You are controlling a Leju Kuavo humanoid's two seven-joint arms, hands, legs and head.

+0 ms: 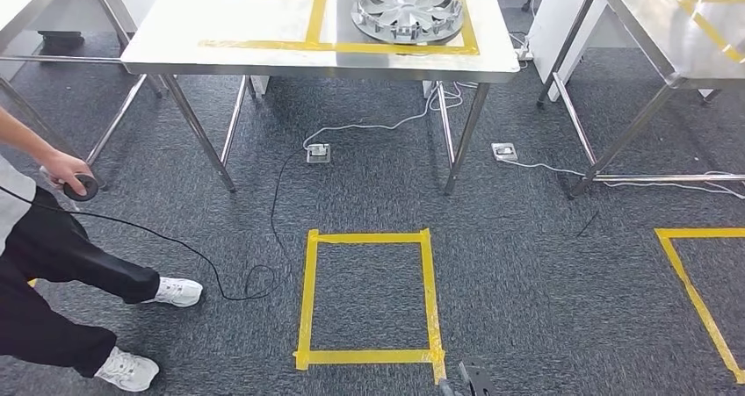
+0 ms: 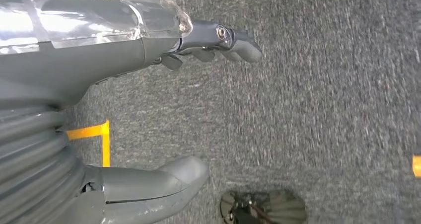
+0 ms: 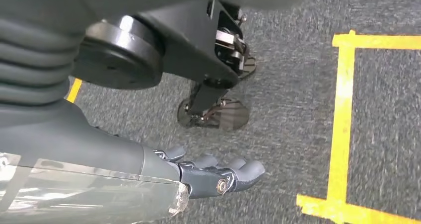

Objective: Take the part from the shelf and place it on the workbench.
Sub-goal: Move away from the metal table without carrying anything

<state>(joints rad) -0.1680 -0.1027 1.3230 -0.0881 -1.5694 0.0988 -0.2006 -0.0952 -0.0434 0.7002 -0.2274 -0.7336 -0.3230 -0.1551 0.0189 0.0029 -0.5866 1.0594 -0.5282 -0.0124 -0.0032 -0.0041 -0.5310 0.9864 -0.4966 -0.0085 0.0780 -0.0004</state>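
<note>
Wheel cover (image 1: 408,8), silver and spoked, lies on the steel workbench (image 1: 220,27) inside a yellow-taped bay. Left hand (image 2: 149,114) and right hand (image 3: 198,174) hang over grey carpet, fingers apart, holding nothing. Likely hazards: the black cable (image 1: 176,247) trailing from a person (image 1: 53,264) nearby could snag a step.

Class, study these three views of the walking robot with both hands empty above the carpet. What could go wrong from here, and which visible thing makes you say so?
1. A black cable trails across the carpet from the person on the left; the robot could snag it while walking.
2. That person stands near the yellow tape square, so a turn might bring contact.
3. The left hand and right hand hang low and open; swinging arms could perhaps strike the table legs under the wheel cover.
</note>
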